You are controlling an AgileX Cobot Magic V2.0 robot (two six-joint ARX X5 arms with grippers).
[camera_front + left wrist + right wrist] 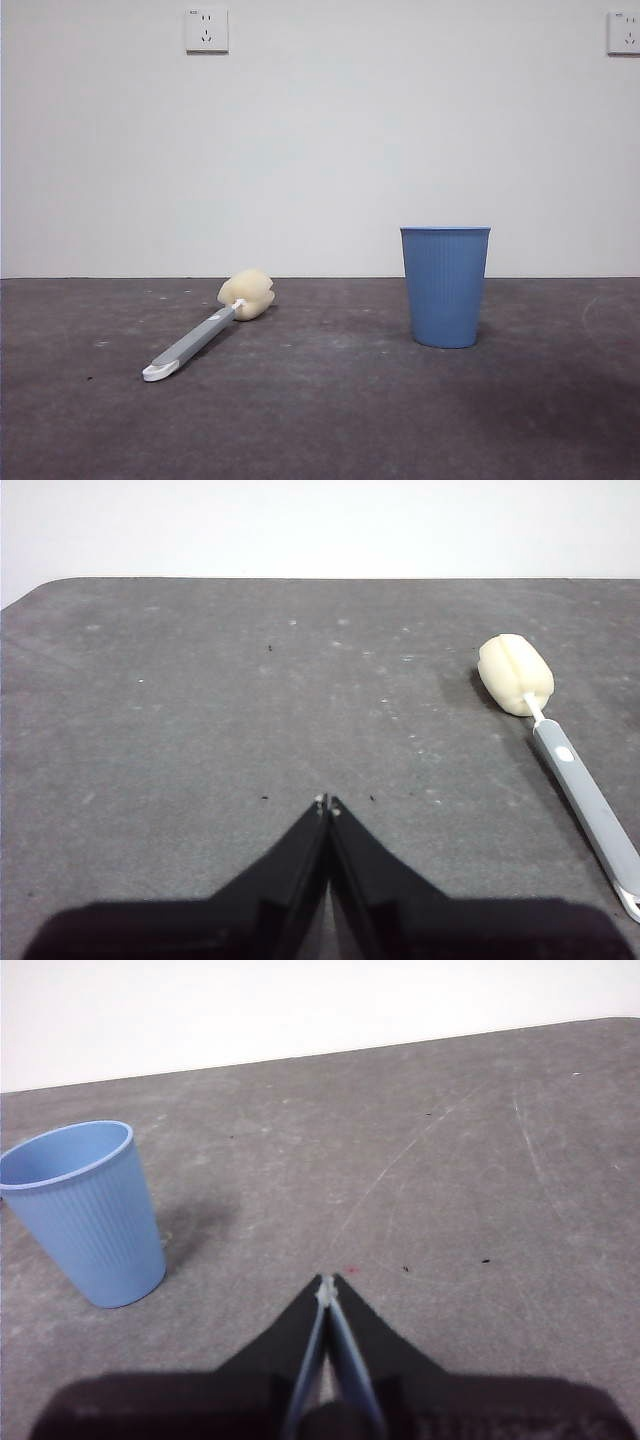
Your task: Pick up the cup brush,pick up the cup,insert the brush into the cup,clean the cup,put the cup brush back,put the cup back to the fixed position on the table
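Note:
The cup brush [205,330] lies flat on the table [320,420] at the left, its pale yellow sponge head toward the wall and its white tip toward the camera. It also shows in the left wrist view [560,750]. The blue ribbed cup [445,287] stands upright at the right, empty, and shows in the right wrist view [85,1215]. My left gripper [327,802] is shut and empty, above the table, apart from the brush. My right gripper [327,1282] is shut and empty, apart from the cup. Neither arm shows in the front view.
A white wall with two sockets [206,30] stands behind the table's far edge. The dark grey table [450,1180] shows faint scuffs and specks.

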